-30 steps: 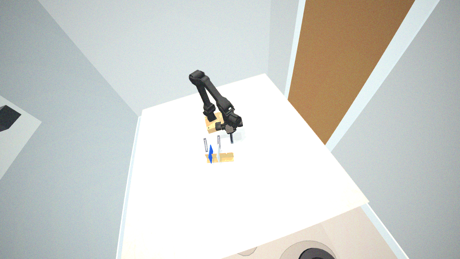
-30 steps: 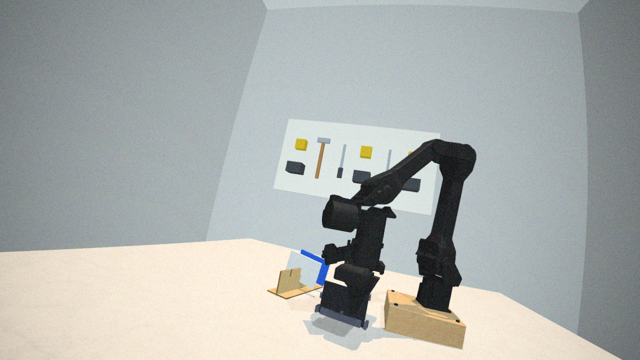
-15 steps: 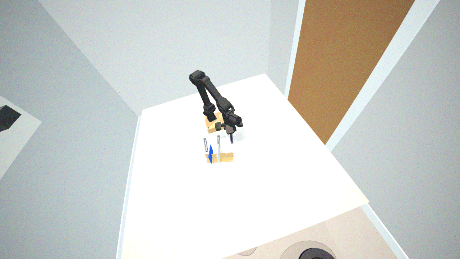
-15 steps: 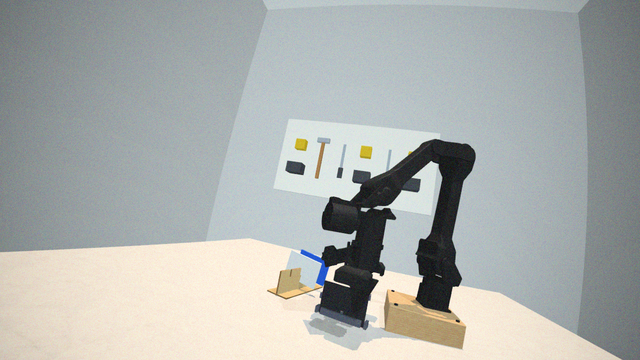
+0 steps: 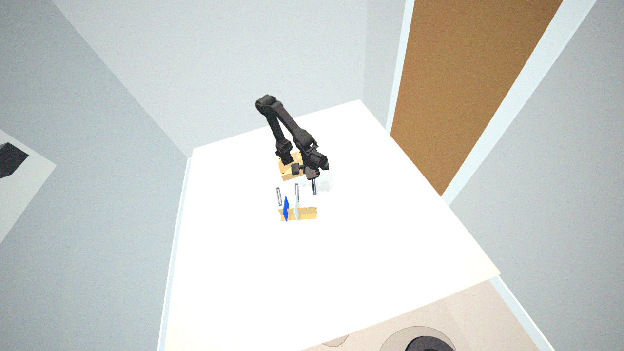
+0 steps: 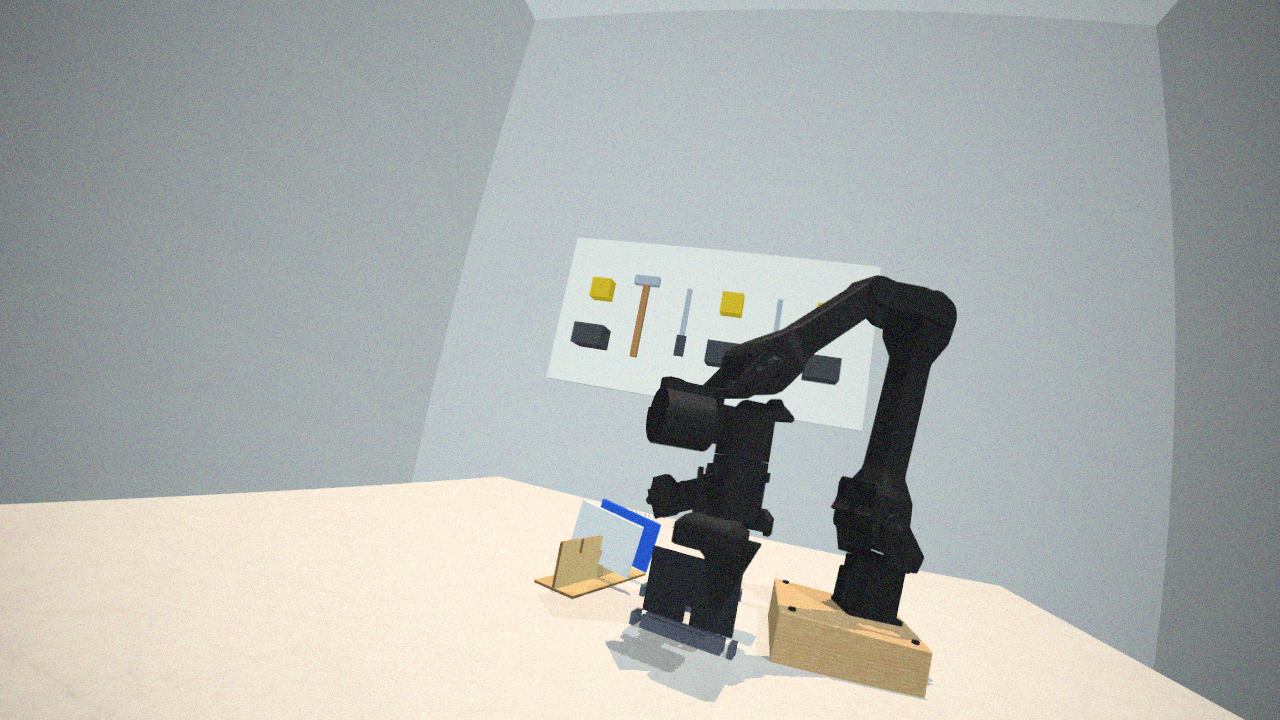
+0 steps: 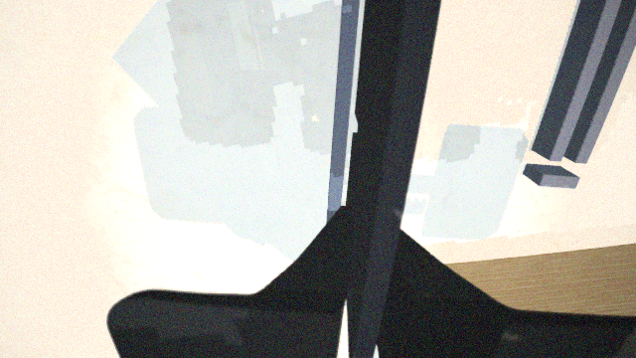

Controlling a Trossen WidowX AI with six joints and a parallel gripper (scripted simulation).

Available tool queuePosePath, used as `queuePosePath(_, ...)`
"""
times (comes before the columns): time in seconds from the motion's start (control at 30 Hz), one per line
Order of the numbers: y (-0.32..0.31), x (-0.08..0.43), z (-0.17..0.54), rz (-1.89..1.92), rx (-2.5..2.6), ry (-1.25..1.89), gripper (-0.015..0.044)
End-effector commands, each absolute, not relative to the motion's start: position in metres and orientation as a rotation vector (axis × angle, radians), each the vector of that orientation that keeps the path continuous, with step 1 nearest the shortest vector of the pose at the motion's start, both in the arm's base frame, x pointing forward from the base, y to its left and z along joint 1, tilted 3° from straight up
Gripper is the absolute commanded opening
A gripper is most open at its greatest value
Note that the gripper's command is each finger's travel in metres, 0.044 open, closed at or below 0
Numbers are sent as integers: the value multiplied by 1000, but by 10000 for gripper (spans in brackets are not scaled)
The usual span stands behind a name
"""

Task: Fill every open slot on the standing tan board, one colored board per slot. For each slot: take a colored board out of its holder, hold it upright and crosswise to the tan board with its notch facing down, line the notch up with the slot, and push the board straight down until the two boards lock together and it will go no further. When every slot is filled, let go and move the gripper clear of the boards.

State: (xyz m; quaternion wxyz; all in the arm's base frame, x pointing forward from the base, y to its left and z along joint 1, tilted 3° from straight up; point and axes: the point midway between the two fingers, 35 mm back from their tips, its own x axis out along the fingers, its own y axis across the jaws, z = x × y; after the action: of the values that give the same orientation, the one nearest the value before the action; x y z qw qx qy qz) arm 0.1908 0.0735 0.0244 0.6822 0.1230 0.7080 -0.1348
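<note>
Tool (image 5: 312, 173) (image 6: 708, 573) (image 7: 356, 218) closed on upright black board (image 6: 673, 582) (image 7: 393, 124) | board at its holder (image 5: 314, 187) (image 6: 684, 634) (image 7: 339, 124), roughly crosswise to tan board (image 5: 310, 213) (image 6: 572, 565) | open slot lies outward, away from arm's base

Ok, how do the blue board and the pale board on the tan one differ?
The blue board is deep blue; the pale board is whitish. Blue stands farther from the open slot, pale nearer. From the exterior view, blue is partly hidden behind pale. Both stand upright, crosswise to the tan board.
</note>
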Motion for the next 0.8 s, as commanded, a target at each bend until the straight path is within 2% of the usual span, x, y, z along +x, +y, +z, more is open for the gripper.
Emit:
queuePosePath(0.0, 74, 192, 33, -301, 282, 1581, 0)
queuePosePath(0.77, 74, 194, 82, -301, 282, 1581, 0)
